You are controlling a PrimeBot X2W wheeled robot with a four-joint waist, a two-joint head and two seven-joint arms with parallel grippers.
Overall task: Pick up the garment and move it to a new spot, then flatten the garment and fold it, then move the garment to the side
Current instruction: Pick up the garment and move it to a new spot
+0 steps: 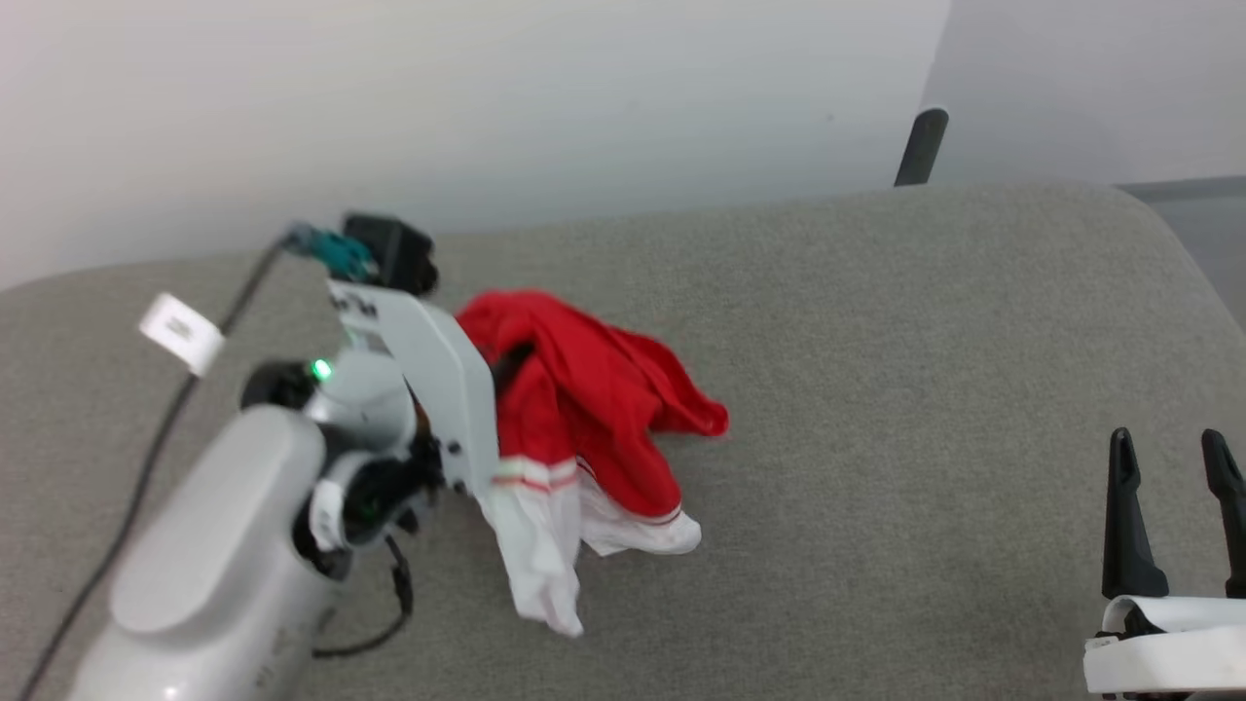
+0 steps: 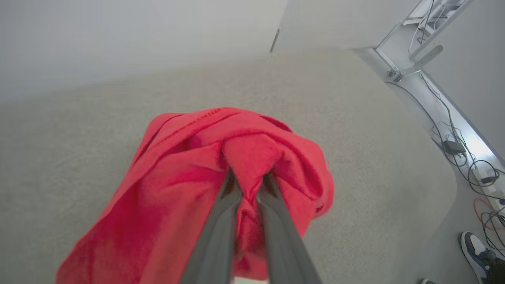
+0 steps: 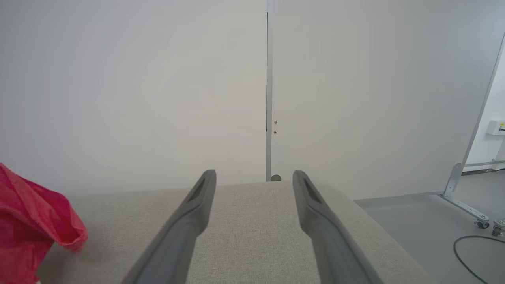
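The garment [image 1: 584,399] is a red T-shirt with white, stripe-edged sleeves, held up over the grey padded surface [image 1: 876,389] left of centre, its white sleeves hanging toward me. In the left wrist view my left gripper [image 2: 247,178] is shut on a fold of the red garment [image 2: 197,189], which drapes around the two fingers. In the head view the left arm's pale wrist stands against the garment's left side and hides the fingers. My right gripper [image 1: 1173,458] stands open at the lower right, far from the garment; in the right wrist view its fingers [image 3: 197,205] hold nothing, and the garment's red edge [image 3: 35,228] shows at the left.
A black cable [image 1: 146,458] with a white tag [image 1: 180,333] runs along the left arm. A dark post [image 1: 921,146] rises behind the surface's back edge. Beyond the surface's right edge are a metal frame [image 2: 414,59], floor cables [image 2: 473,169] and a person's shoe [image 2: 475,248].
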